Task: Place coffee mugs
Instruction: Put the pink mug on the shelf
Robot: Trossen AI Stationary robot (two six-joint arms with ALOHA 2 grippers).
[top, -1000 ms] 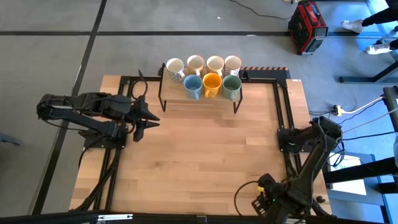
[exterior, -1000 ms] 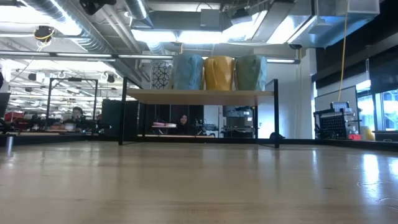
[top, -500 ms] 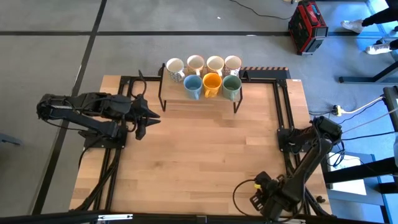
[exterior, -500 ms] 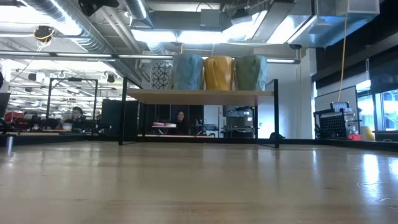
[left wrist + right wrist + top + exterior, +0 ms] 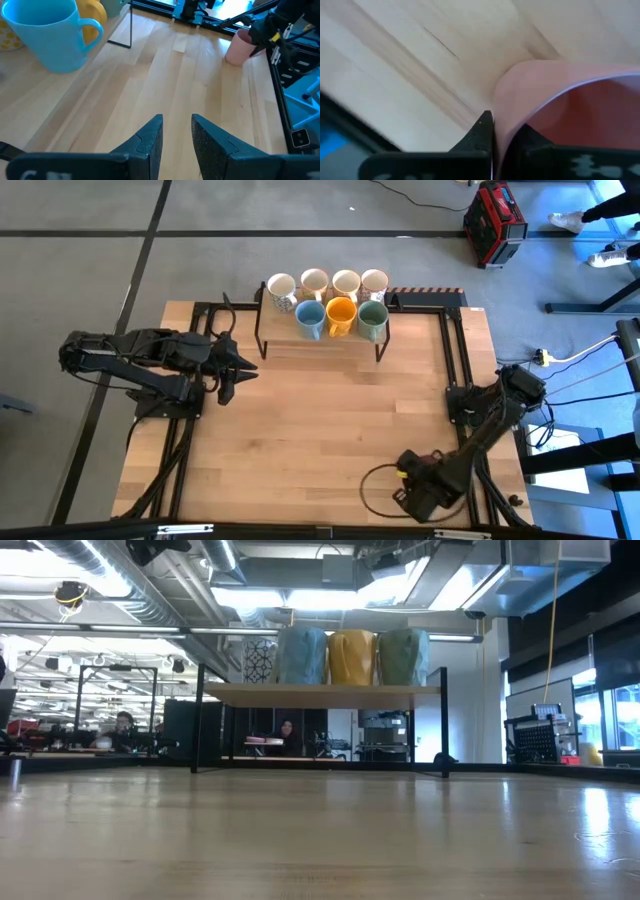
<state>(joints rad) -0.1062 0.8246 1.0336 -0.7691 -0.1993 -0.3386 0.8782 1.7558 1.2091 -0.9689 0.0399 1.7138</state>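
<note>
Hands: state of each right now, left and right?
Left hand: part open, holding nothing, over the table's left side.
Right hand: shut on the pink mug's rim, at the table's near right edge.

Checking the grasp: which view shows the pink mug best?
Right wrist view: the right claw is shut on the pink mug's rim. Left wrist view shows it small, far off. High view hides it under the arm; low view misses it.

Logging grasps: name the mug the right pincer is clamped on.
The pink mug, alone at the table's near right corner. The right pincer pinches its rim; the other seven stand on the rack.
</note>
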